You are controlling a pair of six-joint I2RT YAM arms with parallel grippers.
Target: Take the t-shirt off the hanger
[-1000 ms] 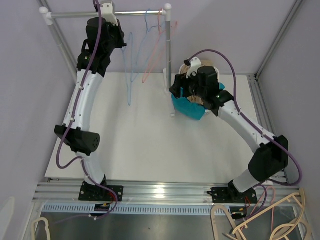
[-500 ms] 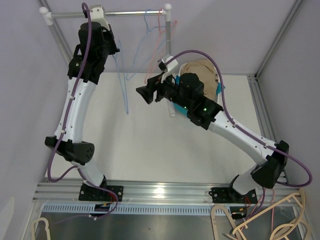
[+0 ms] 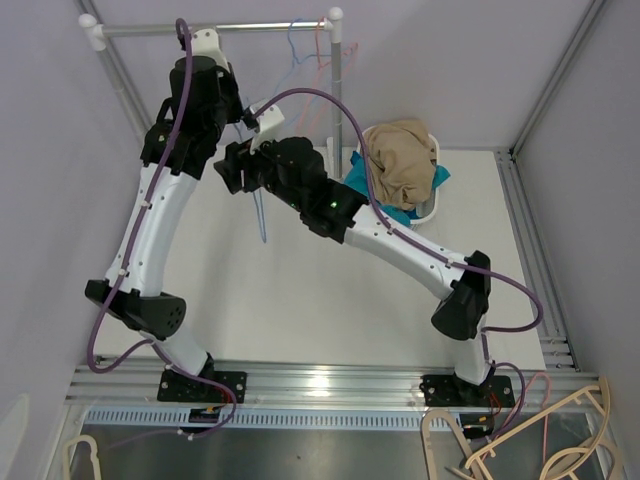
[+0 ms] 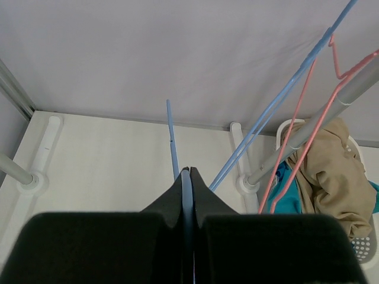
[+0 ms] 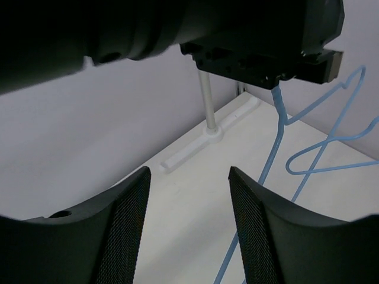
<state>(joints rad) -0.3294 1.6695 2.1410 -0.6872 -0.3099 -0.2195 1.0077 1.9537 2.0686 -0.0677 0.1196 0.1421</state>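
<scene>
A bare light-blue wire hanger (image 3: pixel 261 215) hangs from my left gripper (image 3: pixel 240 120), which is held high near the rail. In the left wrist view the left gripper (image 4: pixel 187 173) is shut on the hanger (image 4: pixel 172 136), the wire pinched between its tips. My right gripper (image 3: pixel 223 168) reaches far left, just below the left one, open and holding nothing. The right wrist view shows the right gripper (image 5: pixel 188 174) open, with the hanger (image 5: pixel 273 142) off to its right. A tan t-shirt (image 3: pixel 398 160) lies crumpled in the white basket (image 3: pixel 432 205) over a teal garment (image 3: pixel 358 180).
A white clothes rail (image 3: pixel 250 27) crosses the back; its right post (image 3: pixel 337 100) stands by the basket. On the rail hang another blue hanger (image 3: pixel 297 45) and a pink hanger (image 3: pixel 322 62). Wooden hangers (image 3: pixel 540 440) lie below the table's near right edge.
My right arm has swung from the basket leftwards to just under the left gripper, its jaws a little narrower. The tan t-shirt now shows on top of the basket.
</scene>
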